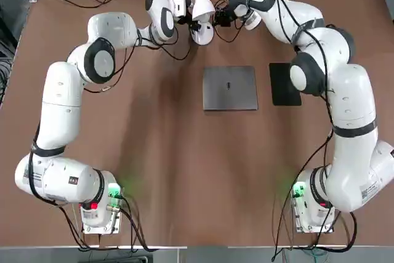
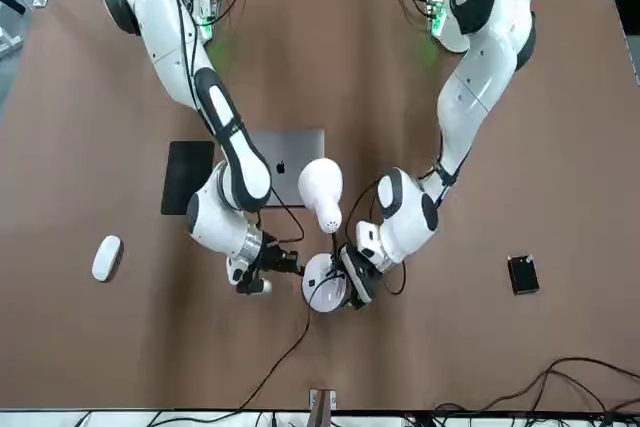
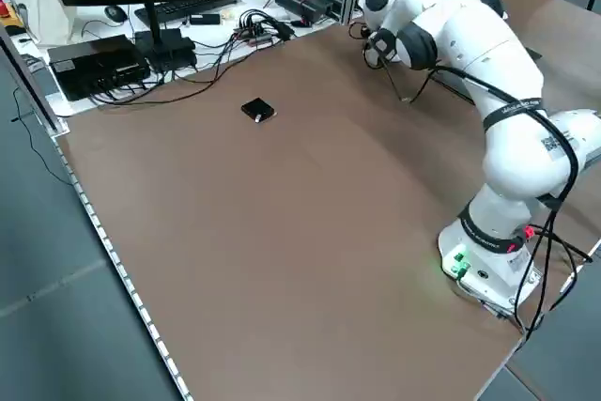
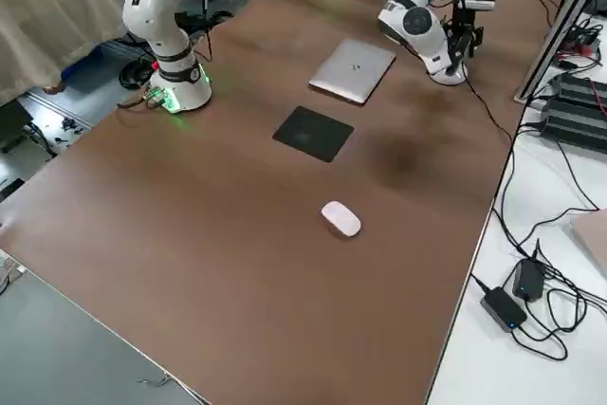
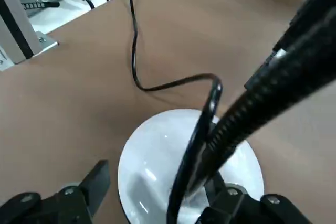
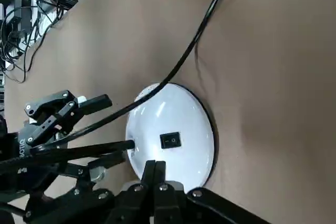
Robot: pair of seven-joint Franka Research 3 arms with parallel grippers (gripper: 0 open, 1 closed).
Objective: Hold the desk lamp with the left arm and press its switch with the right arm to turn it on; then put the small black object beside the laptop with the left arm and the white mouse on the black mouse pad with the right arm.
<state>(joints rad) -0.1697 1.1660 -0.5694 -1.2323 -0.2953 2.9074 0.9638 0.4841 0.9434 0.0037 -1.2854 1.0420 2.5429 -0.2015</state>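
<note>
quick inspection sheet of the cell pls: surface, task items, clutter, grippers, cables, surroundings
Surface: brown table, flat.
Desk lamp: upright on the table, between both arms.
Laptop: closed, mid-table.
Black mouse pad: beside the laptop, bare.
White mouse: on the table, off the pad.
Small black object: alone, far from the laptop.
Clutter: nothing seen.
Left gripper: open around the lamp's stem.
Right gripper: shut, over the base switch.
Cables: lamp cord trails off the table.
Surroundings: electronics and wiring.
</note>
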